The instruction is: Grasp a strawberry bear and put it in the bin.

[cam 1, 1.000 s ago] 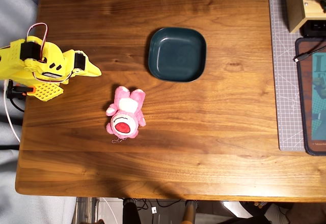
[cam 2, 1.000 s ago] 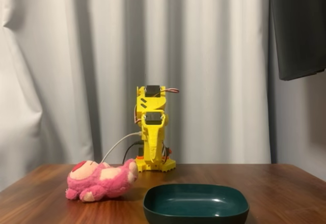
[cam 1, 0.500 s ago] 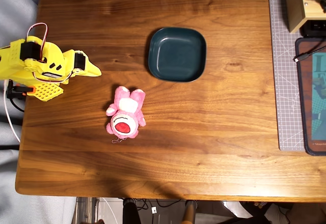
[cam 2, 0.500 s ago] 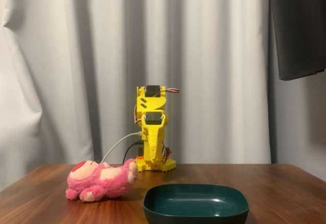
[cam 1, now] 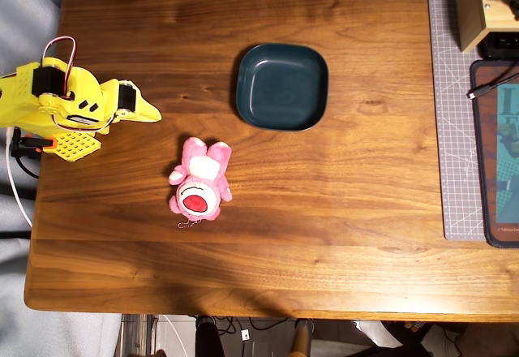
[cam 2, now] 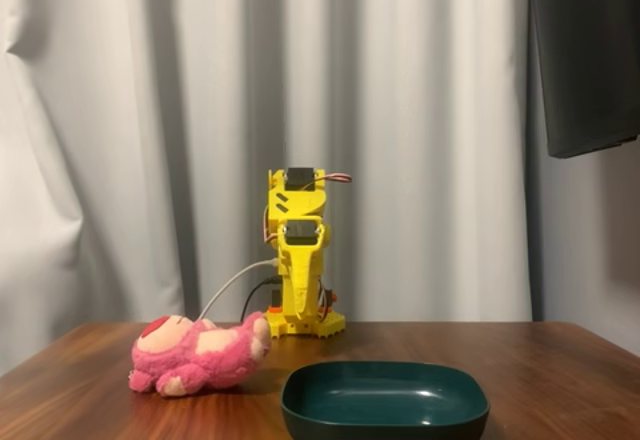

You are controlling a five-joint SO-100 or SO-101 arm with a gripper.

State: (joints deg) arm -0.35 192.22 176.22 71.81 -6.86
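The pink strawberry bear (cam 1: 197,181) lies on its back on the wooden table, red mouth up, a small keychain below its head; the fixed view shows the bear (cam 2: 195,357) lying at the left. The dark teal bin (cam 1: 282,86) sits empty up and to the right of the bear; in the fixed view the bin (cam 2: 385,400) is in the foreground. My yellow gripper (cam 1: 150,114) rests folded at the table's left edge, its tip pointing right, fingers together, holding nothing, well apart from the bear. In the fixed view the folded arm (cam 2: 300,260) stands behind both, with the fingertips pointing down.
A grey cutting mat (cam 1: 456,105) and a dark mat (cam 1: 499,154) with a cable lie along the right edge in the overhead view. A tan wooden box (cam 1: 482,4) stands at the top right corner. White curtains hang behind the table.
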